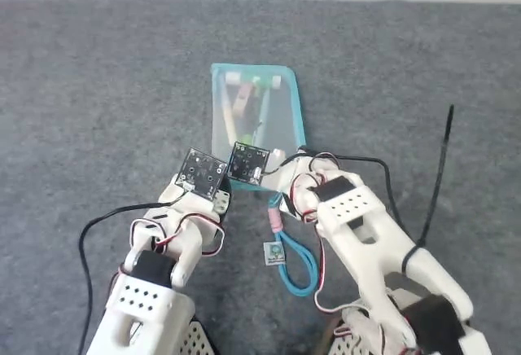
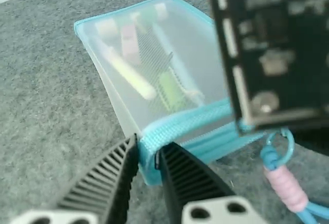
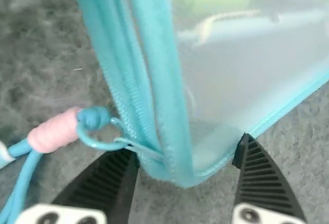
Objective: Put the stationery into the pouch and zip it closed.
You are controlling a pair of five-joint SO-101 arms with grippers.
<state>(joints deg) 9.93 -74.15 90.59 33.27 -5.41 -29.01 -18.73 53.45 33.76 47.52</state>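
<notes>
- With one end held up off the grey mat (image 1: 98, 86), the pouch (image 1: 254, 119) is near the middle of the table in the high view, with its zipper end turned toward the two arms.
- The stationery (image 2: 128, 75) is inside the pouch and shows through the clear wall: a pale stick, a green piece and a pink piece, all lying along the pouch.
- The left gripper (image 2: 148, 149) is pinched on one corner of the pouch, at the end of the zipper (image 2: 190, 121). Its two fingers are almost together, with the teal edge between them.
- The right gripper (image 3: 187, 149) stands wide apart, with one finger on each side of the other corner of the pouch. I cannot tell if the fingers (image 3: 254, 175) touch the fabric.
- The pull ring (image 3: 97, 139) hangs from the zipper at this corner, just beside one finger of the right gripper. A teal knot and a pink bead (image 3: 51, 134) are on the ring.
- From the bead a teal strap (image 1: 297, 269) makes a loop on the mat between the arms, and a small tag (image 1: 274, 253) lies beside it.
- In the high view the left arm (image 1: 159, 273) and the right arm (image 1: 366, 225) meet at the near edge of the pouch, with their black boards (image 1: 203, 172) side by side.
- I cannot tell if the zipper is shut along its whole length.
</notes>
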